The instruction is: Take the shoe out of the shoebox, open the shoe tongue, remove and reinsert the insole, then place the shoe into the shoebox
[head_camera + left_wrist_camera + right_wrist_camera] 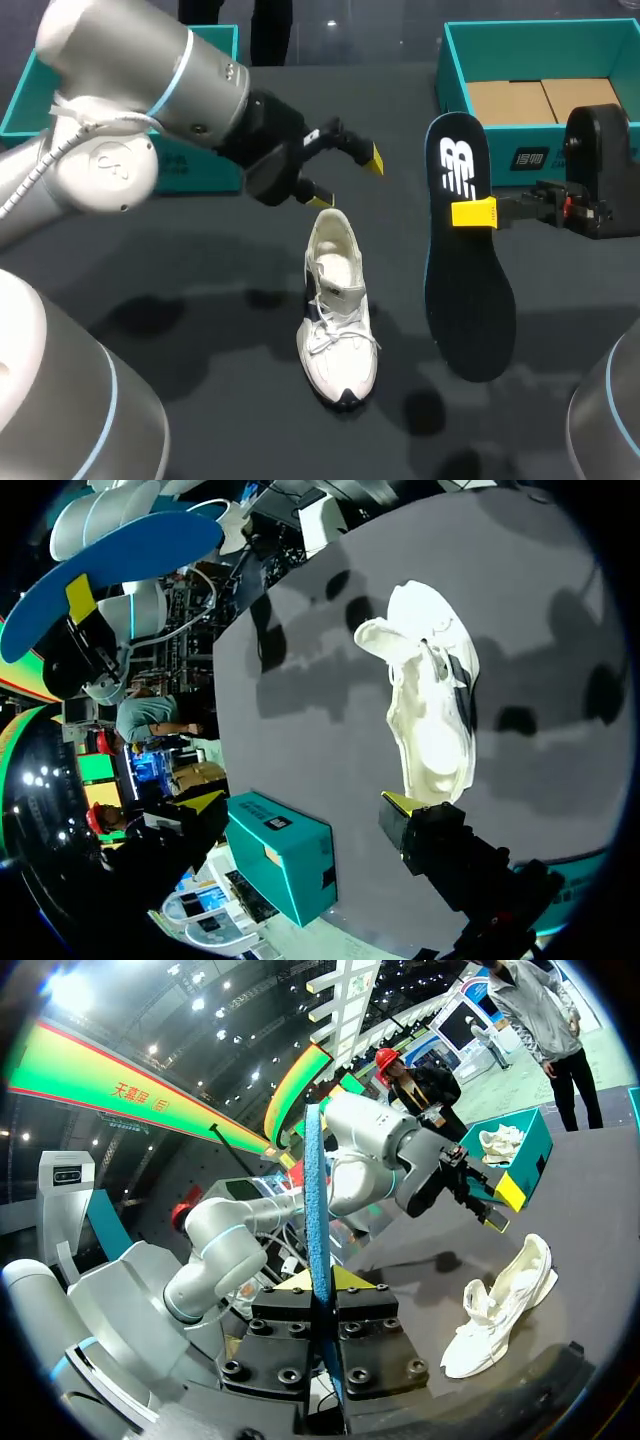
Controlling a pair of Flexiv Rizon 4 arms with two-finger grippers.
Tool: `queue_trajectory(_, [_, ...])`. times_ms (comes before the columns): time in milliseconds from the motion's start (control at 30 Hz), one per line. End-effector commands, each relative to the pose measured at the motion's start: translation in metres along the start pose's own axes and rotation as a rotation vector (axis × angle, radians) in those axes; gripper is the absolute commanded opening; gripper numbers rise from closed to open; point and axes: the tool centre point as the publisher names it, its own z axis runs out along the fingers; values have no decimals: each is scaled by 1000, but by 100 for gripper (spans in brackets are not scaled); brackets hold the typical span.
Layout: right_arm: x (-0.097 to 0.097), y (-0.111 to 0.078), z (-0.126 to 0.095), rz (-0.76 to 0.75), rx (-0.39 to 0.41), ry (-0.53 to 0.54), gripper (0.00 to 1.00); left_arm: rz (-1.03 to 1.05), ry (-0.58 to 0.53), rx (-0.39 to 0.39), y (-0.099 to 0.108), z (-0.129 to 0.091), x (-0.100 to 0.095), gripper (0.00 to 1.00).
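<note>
The white sneaker is mesh and smooth panels with loose white laces. It stands upright on the matte dark grey table, toe towards the robot, collar gaping and tongue pulled up. The insole is a long, thin, rounded slab, black on top with a white logo, and blue on its rim and underside. It is held clear of the table to the sneaker's right. The right gripper comes in level from the right and its fingers pinch the insole across its thickness. The left arm reaches in from the left, and the left gripper hangs well above the table beyond the heel with its jaws spread wide, holding nothing. The teal shoebox, with a brown cardboard floor, sits at the far right.
</note>
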Motion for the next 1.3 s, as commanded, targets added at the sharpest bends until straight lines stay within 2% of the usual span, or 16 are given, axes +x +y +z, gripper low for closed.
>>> queue_trajectory(33, [4, -4, -1, 0, -6, -9, 0, -16, -157, 36, -5, -2, 11, 100])
queue_trajectory(100, [4, -4, -1, 0, -6, -9, 0, -36, -218, 96, -1, -3, 16, 100])
queue_trajectory(233, [-11, 16, -4, 45, 8, 32, 0, -65, -362, 156, 3, -10, 17, 100])
queue_trajectory(367, [-30, 27, -7, 96, 33, 62, 0, -65, -416, 163, 3, -16, 11, 100])
queue_trajectory(567, [-63, 38, -11, 165, 29, 106, 0, -84, -479, 160, 2, -29, -2, 100])
queue_trajectory(1000, [-63, 38, -11, 165, 29, 106, 0, -91, -481, 150, 2, -31, -4, 100])
queue_trajectory(1167, [-93, 58, -13, 239, 0, 92, 0, -91, -481, 150, 2, -31, -4, 100])
queue_trajectory(1300, [-116, 63, -13, 334, -10, 85, 0, -91, -481, 150, 2, -31, -4, 100])
